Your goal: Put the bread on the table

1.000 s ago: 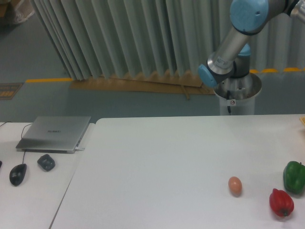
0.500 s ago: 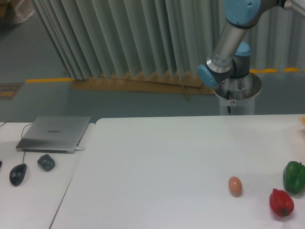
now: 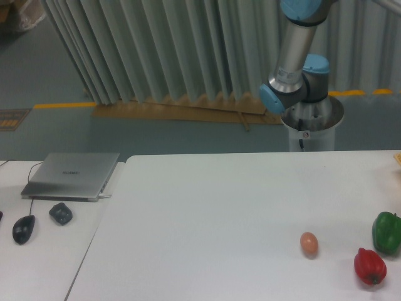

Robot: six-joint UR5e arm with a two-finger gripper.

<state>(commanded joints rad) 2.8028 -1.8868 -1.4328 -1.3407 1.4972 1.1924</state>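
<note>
The wide white table (image 3: 207, 213) fills the lower part of the camera view. The bread is out of view. Only the arm's lower links (image 3: 294, 56) show, rising from its grey base (image 3: 311, 122) behind the table's far edge and leaving the frame at the top right. The gripper itself is out of the frame.
A brown egg (image 3: 309, 244), a red pepper (image 3: 369, 266) and a green pepper (image 3: 387, 232) lie near the table's right front. On the adjoining desk at left sit a closed laptop (image 3: 72, 174), a black mouse (image 3: 24, 228) and a small dark object (image 3: 61, 213). A yellowish corner (image 3: 398, 159) shows at the right edge.
The arm's upper link has swung upward and a little left, standing more upright. Its blue elbow joint has mostly left the top of the frame. Nothing on the table moved.
</note>
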